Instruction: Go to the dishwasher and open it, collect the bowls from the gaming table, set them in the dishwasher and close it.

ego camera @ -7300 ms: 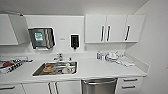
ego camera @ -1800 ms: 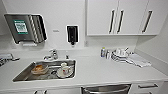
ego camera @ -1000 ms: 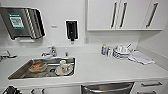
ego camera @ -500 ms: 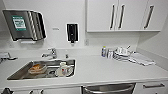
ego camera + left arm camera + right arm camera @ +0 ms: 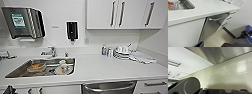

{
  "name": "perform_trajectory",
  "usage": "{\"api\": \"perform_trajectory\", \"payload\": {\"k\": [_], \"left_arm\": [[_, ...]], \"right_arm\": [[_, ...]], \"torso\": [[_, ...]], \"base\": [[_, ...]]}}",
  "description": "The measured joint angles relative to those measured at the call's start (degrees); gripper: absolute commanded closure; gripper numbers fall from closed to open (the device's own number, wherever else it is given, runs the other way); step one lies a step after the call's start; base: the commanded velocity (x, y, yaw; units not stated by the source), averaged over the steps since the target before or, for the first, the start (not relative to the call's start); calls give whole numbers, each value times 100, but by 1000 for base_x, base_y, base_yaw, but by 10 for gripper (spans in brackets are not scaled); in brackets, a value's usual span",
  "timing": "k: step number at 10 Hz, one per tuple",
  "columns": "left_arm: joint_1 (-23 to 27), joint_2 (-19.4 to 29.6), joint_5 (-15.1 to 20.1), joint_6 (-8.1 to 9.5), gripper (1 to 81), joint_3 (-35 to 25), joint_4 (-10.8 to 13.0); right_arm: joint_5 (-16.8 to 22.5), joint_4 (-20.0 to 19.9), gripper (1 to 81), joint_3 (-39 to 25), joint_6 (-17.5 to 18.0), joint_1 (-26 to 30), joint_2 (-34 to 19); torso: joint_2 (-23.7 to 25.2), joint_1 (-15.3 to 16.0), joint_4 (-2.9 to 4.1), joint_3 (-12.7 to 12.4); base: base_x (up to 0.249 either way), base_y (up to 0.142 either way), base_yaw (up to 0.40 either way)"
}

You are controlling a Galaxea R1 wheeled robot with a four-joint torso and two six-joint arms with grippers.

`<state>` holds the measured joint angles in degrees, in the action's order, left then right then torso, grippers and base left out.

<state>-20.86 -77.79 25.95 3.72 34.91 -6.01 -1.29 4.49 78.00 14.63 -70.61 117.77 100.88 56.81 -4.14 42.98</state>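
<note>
Robot parked facing the white counter. Dishwasher sits under the counter, just right of the sink, steel front with bar handle along its top edge; door looks shut from the head view. Left wrist view shows the same steel front below the counter lip, handle curved across the top, pale drawer fronts beside it on the side away from the sink. Sink holds an orange-brown item in a clear container and a pale jug-like piece; faucet behind it. On the counter right of the sink: small bottle, stack of white dishes, cloth. Wall above the sink: paper towel dispenser and black soap dispenser; white upper cabinets above the dishes. Right wrist view: beige floor and steel panel. Left claw, right claw: cannot tell whether spread or pressed together.
</note>
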Motion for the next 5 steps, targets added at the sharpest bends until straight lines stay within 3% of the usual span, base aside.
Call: {"api": "perform_trajectory", "payload": {"k": [2, 5], "left_arm": [[121, -13, -16, 20, 10, 39, 1], [138, 6, -30, 35, 10, 207, 1]], "right_arm": [[4, 0, 10, -2, 0, 60, 6], [6, -90, 10, -74, 0, 127, -20]], "torso": [[293, 182, 0, 284], [356, 225, 0, 337]], "base": [[0, 0, 0], [0, 0, 0]]}}
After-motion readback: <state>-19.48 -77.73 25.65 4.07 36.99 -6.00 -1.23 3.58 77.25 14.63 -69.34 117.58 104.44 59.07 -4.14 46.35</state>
